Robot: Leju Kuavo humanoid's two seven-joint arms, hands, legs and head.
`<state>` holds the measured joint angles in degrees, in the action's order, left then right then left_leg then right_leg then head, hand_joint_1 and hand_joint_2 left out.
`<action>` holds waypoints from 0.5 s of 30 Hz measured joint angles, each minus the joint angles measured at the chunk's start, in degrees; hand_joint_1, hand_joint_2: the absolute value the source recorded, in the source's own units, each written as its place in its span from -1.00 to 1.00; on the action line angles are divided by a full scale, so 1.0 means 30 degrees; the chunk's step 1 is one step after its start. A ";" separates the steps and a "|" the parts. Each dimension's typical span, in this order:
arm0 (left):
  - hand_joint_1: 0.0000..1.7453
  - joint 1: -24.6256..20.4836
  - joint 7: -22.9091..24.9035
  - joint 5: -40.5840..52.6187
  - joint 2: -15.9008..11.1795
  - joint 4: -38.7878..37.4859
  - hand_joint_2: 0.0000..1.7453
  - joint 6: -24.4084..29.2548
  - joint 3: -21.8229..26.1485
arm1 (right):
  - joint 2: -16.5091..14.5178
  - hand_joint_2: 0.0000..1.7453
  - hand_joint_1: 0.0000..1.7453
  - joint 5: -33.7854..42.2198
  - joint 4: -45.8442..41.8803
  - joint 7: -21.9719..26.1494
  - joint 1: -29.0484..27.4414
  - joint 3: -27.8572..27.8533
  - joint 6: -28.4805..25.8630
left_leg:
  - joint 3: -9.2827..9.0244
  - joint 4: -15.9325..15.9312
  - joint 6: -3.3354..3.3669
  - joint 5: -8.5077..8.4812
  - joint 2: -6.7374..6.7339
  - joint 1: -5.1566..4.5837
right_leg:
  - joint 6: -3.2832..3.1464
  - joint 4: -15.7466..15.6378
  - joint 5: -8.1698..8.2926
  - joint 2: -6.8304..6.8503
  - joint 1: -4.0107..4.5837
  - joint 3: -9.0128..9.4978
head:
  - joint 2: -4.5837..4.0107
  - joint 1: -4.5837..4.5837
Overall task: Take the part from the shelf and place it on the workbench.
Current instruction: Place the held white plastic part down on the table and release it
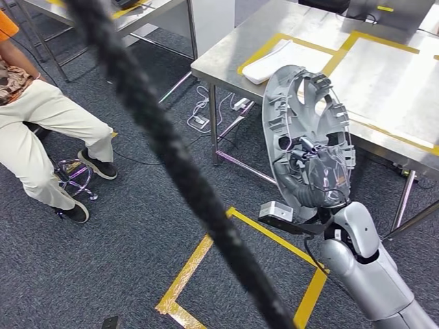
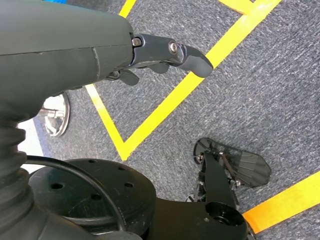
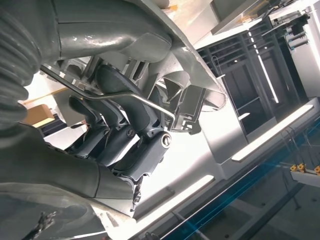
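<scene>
Blurred and very near the head camera, a thick black braided cable (image 1: pixel 171 157) cuts diagonally from the top left down to the bottom centre. Behind it on the far left, a seated person (image 1: pixel 46 130) in light trousers and dark shoes rests their feet by the chrome base of a stool (image 1: pixel 75 177) on the grey carpet (image 1: pixel 140 240). Yellow floor tape (image 1: pixel 194 264) marks a rectangle on the carpet at centre.

From the left wrist camera, the left hand (image 2: pixel 166 52) hangs over carpet and yellow tape with its dark fingers (image 2: pixel 188 56) stretched out and nothing in them.

Right of centre in the head view, the right hand (image 1: pixel 318 171) holds up the part (image 1: pixel 305 130), a round grey plastic cover with ribs and cut-outs, standing on edge. The right wrist camera shows the dark fingers (image 3: pixel 124 135) curled around the part's pale moulded ribs. The part is held in the air in front of the near edge of the steel workbench (image 1: pixel 383 75), not resting on it. The bench top carries yellow tape lines and a flat white piece (image 1: pixel 269 63) near its left corner.
</scene>
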<state>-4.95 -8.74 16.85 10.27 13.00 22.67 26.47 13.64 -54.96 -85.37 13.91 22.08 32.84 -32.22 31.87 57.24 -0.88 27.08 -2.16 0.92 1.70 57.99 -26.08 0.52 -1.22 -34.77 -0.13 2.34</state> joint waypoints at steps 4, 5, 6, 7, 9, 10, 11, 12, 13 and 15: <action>-1.00 -0.0006 0.0000 0.0044 0.0004 0.0000 1.00 -0.0049 0.0000 | 0.0000 1.00 1.00 0.0005 0.0000 -0.0027 0.0000 -0.0066 -0.0089 | 0.0000 0.0000 0.0000 0.0000 0.0000 0.0000 | 0.0000 0.0000 0.0000 0.0000 0.0000 0.0000 | 0.0000 -0.0002; -1.00 -0.0007 0.0000 0.0058 0.0007 0.0000 1.00 -0.0055 0.0000 | 0.0000 1.00 1.00 0.0007 0.0000 -0.0033 0.0001 -0.0093 -0.0106 | 0.0000 0.0000 0.0000 0.0000 0.0000 0.0000 | 0.0000 0.0000 0.0000 0.0000 0.0000 0.0000 | 0.0000 -0.0002; -1.00 -0.0008 0.0000 0.0073 0.0011 0.0000 1.00 -0.0056 0.0000 | 0.0000 1.00 1.00 0.0007 0.0000 -0.0035 0.0001 -0.0119 -0.0116 | 0.0000 0.0000 0.0000 0.0000 0.0000 0.0000 | 0.0000 0.0000 0.0000 0.0000 0.0000 0.0000 | 0.0000 -0.0002; -1.00 -0.0009 0.0000 0.0089 0.0013 0.0000 1.00 -0.0060 0.0000 | 0.0000 1.00 1.00 0.0005 0.0000 -0.0036 0.0001 -0.0144 -0.0131 | 0.0000 0.0000 0.0000 0.0000 0.0000 0.0000 | 0.0000 0.0000 0.0000 0.0000 0.0000 0.0000 | 0.0000 0.0000; -1.00 -0.0011 0.0000 0.0120 0.0018 0.0000 1.00 -0.0075 0.0000 | 0.0000 1.00 1.00 0.0004 0.0000 -0.0038 0.0002 -0.0204 -0.0155 | 0.0000 0.0000 0.0000 0.0000 0.0000 0.0000 | 0.0000 0.0000 0.0000 0.0000 0.0000 -0.0001 | 0.0000 0.0002; -1.00 -0.0012 0.0000 0.0133 0.0022 0.0000 1.00 -0.0085 0.0000 | 0.0000 1.00 1.00 0.0004 0.0000 -0.0040 0.0003 -0.0244 -0.0160 | 0.0001 0.0000 0.0000 0.0000 0.0000 0.0000 | 0.0000 0.0000 0.0000 0.0000 0.0000 0.0000 | 0.0000 0.0002; -1.00 -0.0013 0.0000 0.0144 0.0025 0.0000 1.00 -0.0107 0.0000 | 0.0000 1.00 1.00 0.0004 -0.0002 -0.0042 0.0004 -0.0281 -0.0162 | 0.0002 0.0005 0.0002 0.0004 0.0000 -0.0001 | 0.0001 -0.0004 0.0001 0.0000 -0.0004 0.0000 | 0.0000 0.0000; -1.00 -0.0014 0.0000 0.0149 0.0027 0.0000 1.00 -0.0133 0.0000 | 0.0000 1.00 1.00 0.0004 -0.0004 -0.0044 0.0005 -0.0310 -0.0164 | 0.0006 0.0023 0.0019 0.0018 0.0000 -0.0005 | 0.0003 -0.0008 0.0003 0.0000 -0.0016 0.0001 | 0.0000 0.0000; -1.00 -0.0014 0.0000 0.0151 0.0029 0.0000 1.00 -0.0166 0.0000 | 0.0000 1.00 1.00 0.0004 -0.0005 -0.0046 0.0005 -0.0324 -0.0168 | 0.0010 0.0044 0.0040 0.0035 0.0000 -0.0009 | 0.0006 -0.0012 0.0005 0.0000 -0.0028 0.0002 | 0.0000 -0.0004; -1.00 -0.0013 0.0000 0.0166 0.0027 0.0000 1.00 -0.0219 0.0000 | 0.0000 1.00 1.00 0.0004 -0.0007 -0.0047 0.0001 -0.0342 -0.0173 | 0.0023 0.0092 0.0085 0.0070 0.0000 -0.0017 | 0.0016 -0.0016 0.0011 -0.0003 -0.0050 0.0003 | 0.0000 -0.0005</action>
<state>-4.99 -8.74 17.35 10.35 13.00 22.02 26.47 13.64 -54.95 -85.40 13.76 22.09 31.81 -32.74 31.94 57.51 -0.63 27.29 -2.16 0.87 1.74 57.94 -26.05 0.51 -1.37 -34.76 -0.13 2.33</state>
